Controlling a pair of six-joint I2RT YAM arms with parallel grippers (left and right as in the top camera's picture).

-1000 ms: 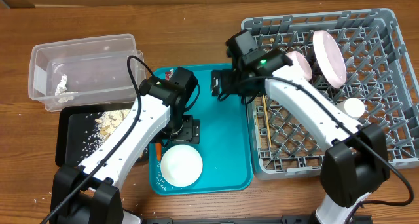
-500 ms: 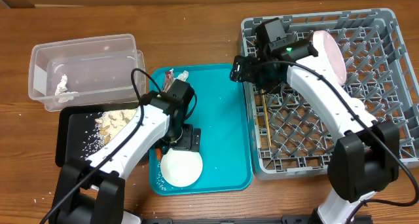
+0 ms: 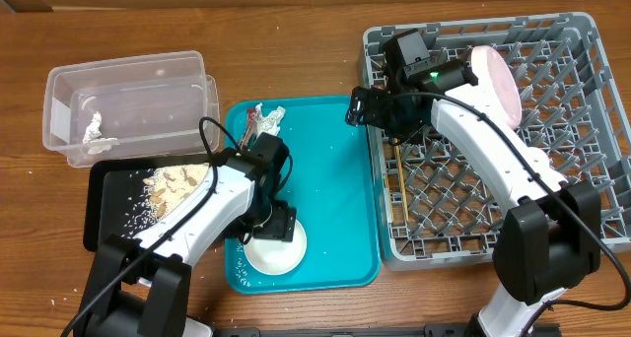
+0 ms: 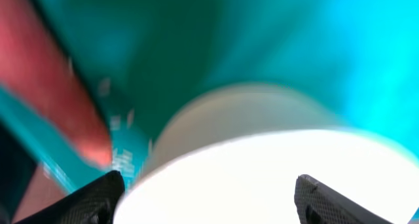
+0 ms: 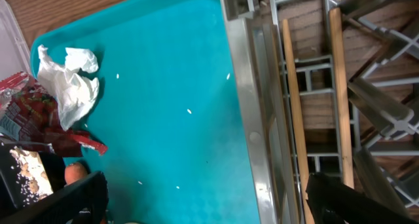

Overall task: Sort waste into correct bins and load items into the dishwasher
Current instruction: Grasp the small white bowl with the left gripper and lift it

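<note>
Small white dish (image 3: 276,252) sits at the 7 o'clock corner of the teal tray (image 3: 340,209), nearest you. Your left pincer (image 3: 272,225) is right over its 12 o'clock edge. In the left wrist view the fingers (image 4: 98,196) stand spread, one outside the dish's rim, the other over its inside. That view is blurred, so you can't tell whether they touch it. An orange carrot (image 5: 74,173) lies just beside the dish at its 10 o'clock, against the tray's 9 o'clock rim.

The black tray (image 3: 104,234) is at 9 o'clock of the teal tray, touching it or nearly so. Beige crumbs (image 3: 173,179) are piled at its 1 o'clock corner, and rice grains (image 3: 136,211) are scattered mid-tray.

At 12 o'clock of the black tray is the clear tub (image 3: 128,63), with one scrap of white tissue (image 3: 95,130) in its 8 o'clock corner.

At the teal tray's 11 o'clock corner you have the crumpled tissue (image 3: 269,113), with the red wrapper (image 3: 253,122) touching it on its 8 o'clock side.

The grey rack (image 3: 577,194) is at 3 o'clock of the teal tray, edges just beside each other. Your right pincer (image 3: 369,108) hovers over that seam near the tray's 1 o'clock corner. Its fingers are spread wide, with nothing between them.

Wooden sticks (image 5: 294,106) lie flat along the rack's 9 o'clock side. A large pinkish plate (image 3: 496,84) stands on edge at the rack's 12 o'clock end. Everything rests on the wooden worktop (image 3: 296,22).
</note>
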